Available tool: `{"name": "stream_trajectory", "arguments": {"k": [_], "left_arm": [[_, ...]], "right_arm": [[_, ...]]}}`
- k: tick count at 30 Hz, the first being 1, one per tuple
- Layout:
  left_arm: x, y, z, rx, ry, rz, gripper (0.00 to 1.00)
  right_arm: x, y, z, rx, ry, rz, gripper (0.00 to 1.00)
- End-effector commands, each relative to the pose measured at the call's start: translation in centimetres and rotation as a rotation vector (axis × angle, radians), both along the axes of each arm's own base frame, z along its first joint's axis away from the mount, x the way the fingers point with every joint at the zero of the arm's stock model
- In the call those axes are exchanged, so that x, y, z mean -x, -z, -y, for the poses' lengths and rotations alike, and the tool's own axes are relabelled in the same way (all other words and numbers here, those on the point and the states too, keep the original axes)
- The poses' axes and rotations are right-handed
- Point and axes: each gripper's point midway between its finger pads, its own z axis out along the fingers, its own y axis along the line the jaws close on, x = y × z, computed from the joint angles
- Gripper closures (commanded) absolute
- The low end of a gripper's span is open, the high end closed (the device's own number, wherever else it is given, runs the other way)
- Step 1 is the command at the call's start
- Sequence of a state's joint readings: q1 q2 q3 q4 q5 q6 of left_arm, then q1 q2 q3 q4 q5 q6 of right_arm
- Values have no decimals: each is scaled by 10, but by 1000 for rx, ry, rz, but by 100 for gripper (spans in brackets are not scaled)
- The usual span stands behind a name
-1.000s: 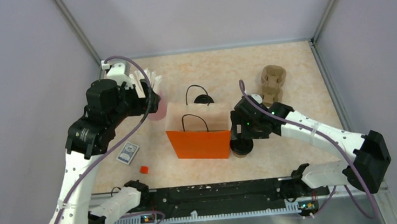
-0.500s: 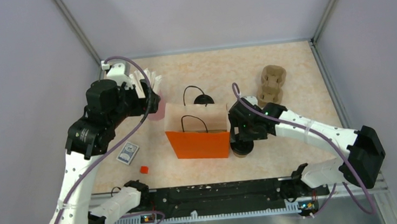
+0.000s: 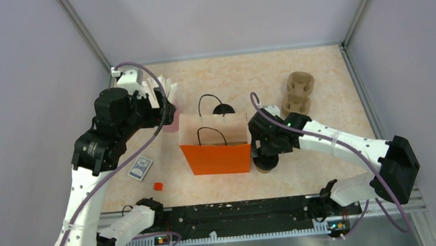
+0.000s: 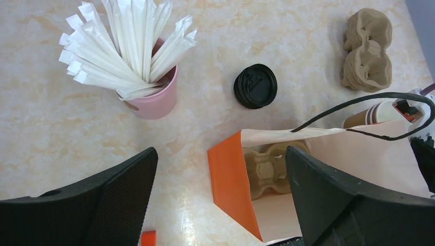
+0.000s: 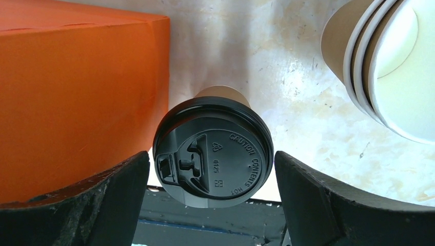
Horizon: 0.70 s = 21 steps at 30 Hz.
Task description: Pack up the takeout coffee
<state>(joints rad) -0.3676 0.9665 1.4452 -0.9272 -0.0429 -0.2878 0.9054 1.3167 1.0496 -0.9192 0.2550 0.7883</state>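
The takeout coffee (image 3: 265, 164) is a brown paper cup with a black lid (image 5: 213, 154). It stands upright on the table just right of the orange bag (image 3: 218, 157). My right gripper (image 3: 267, 147) is right above it and open. In the right wrist view the right gripper (image 5: 213, 179) has one finger on each side of the lid, with a gap on both sides. The bag (image 5: 77, 92) stands open; a cardboard cup carrier (image 4: 267, 169) lies inside it. My left gripper (image 3: 164, 113) is open and empty above the bag's left edge (image 4: 231, 184).
A pink cup of wrapped straws (image 4: 151, 95) stands left of the bag. A separate black lid (image 4: 255, 85) lies behind the bag. Stacked lidless cups (image 5: 390, 66) are right of the coffee. Cardboard carriers (image 3: 299, 91) sit at back right. A blue card box (image 3: 141, 167) and small orange block (image 3: 158, 186) lie front left.
My right gripper has barely moved, staying over the coffee. The left arm has not moved.
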Motion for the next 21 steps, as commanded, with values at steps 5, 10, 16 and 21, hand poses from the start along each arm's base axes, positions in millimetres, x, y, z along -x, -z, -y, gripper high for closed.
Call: {"name": "stream_trajectory", "arguments": {"k": [5,10,16,21], "left_arm": [[-1,-11,-2,5,-4,54,1],[-1,-10,-1,4,-1,53,1],[-1,-10,-2,1,-4,53,1],[-1,-10,-3,-2,-4,54,1]], "right_arm": [[-1,-2,-3,29,-26,31,10],[1,2,-7,20,-32,30,10],[4,9,-6,41,-37,14,10],[5,11,4,83,-27,19,14]]}}
